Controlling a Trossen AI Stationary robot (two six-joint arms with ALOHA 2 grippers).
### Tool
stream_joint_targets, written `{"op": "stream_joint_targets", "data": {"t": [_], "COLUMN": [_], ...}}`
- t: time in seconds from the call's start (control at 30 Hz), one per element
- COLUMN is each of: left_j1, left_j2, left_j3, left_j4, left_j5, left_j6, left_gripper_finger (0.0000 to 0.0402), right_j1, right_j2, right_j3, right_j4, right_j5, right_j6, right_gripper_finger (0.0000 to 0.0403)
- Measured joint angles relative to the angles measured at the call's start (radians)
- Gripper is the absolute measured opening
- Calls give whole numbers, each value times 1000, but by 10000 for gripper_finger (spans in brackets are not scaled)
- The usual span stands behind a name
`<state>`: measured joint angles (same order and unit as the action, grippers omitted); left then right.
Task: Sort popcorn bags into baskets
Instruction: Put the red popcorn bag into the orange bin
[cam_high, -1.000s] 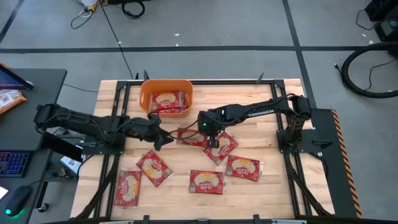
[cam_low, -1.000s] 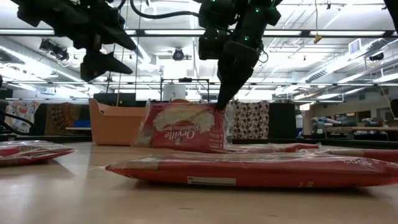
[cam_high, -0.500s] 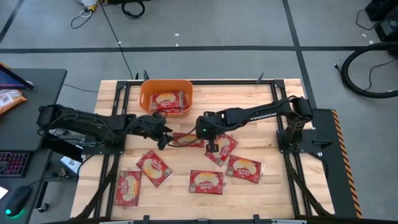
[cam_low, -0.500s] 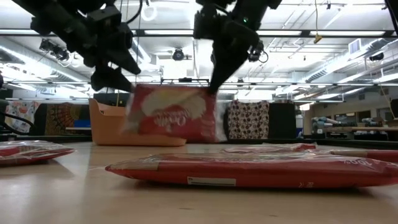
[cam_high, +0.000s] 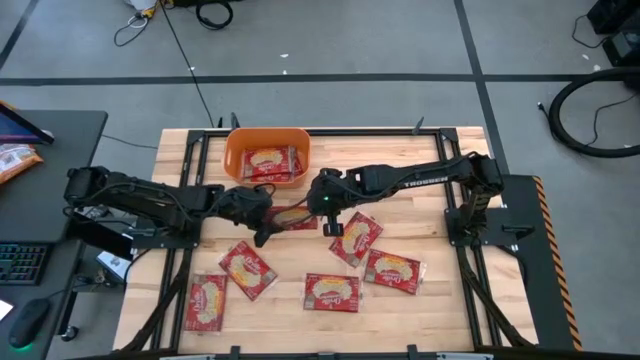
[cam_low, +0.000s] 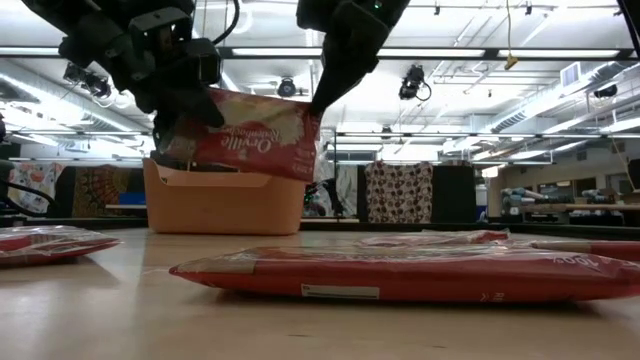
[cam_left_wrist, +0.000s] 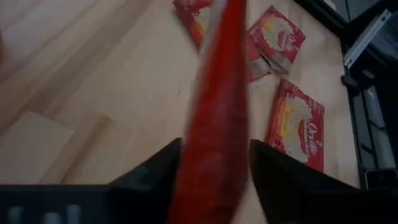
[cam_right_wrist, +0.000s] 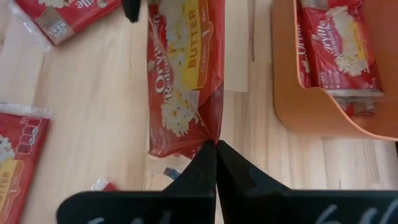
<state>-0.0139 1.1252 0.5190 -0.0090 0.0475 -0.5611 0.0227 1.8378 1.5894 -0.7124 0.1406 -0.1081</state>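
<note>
One red popcorn bag (cam_low: 255, 140) hangs in the air between my two grippers, just near of the orange basket (cam_high: 232, 160), which stands at the table's far edge with red bags (cam_high: 268, 162) inside. My right gripper (cam_right_wrist: 216, 148) is shut on the bag's right end. My left gripper (cam_left_wrist: 214, 171) is at the bag's left end (cam_low: 178, 135), one finger on each side, and the bag fills the gap. In the high view the bag (cam_high: 295, 216) spans from the left gripper (cam_high: 262, 216) to the right gripper (cam_high: 325, 205). My left gripper has the bag's left end (cam_left_wrist: 214, 143) edge-on between its two fingers (cam_left_wrist: 163, 167), slanting down from the table's left. The bag is clear of the table. My right gripper pinches a corner of the bag's edge seam (cam_right_wrist: 215, 134) between its shut fingertips, slanting down from above. The bag hangs below it, tilted.
Several more red bags lie flat on the near half of the table (cam_high: 247, 268), (cam_high: 206, 302), (cam_high: 332, 292), (cam_high: 392, 268), (cam_high: 357, 236). Bare wood (cam_high: 400, 165) lies to the right of the basket. One bag (cam_low: 400, 272) lies close in front of the low camera.
My right gripper has lifted the bag clear of the table and carried it up and toward the table's left and far edge, nearer the basket. My left gripper has moved down a little, at the bag's left end.
</note>
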Motion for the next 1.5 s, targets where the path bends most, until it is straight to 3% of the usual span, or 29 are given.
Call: {"op": "stream_joint_targets", "data": {"t": [0.2,0.27,0.53,0.83,1.0,1.17,1.3,1.5], "left_j1": [2,9,89,294,451,603,697,844], "left_j2": [0,0,-36,-219,-290,-274,-228,-121], "left_j3": [0,0,-1,-1,0,93,183,203], "left_j4": [-1,-2,-8,-130,-139,-251,-394,-518], "left_j5": [16,40,145,228,289,401,429,529], "left_j6": [-54,-57,-55,33,82,168,316,488], "left_gripper_finger": [61,41,43,50,51,51,51,51], "right_j1": [1,0,-8,-40,-58,-64,-57,-32], "right_j2": [0,0,-35,-171,-231,-241,-225,-220], "right_j3": [0,0,30,119,120,120,120,119], "right_j4": [6,20,-2,-84,-119,-140,-142,-137], "right_j5": [-11,-30,-21,266,309,308,294,274], "right_j6": [4,10,44,55,84,141,162,196], "right_gripper_finger": [19,28,84,117,116,115,115,115]}}
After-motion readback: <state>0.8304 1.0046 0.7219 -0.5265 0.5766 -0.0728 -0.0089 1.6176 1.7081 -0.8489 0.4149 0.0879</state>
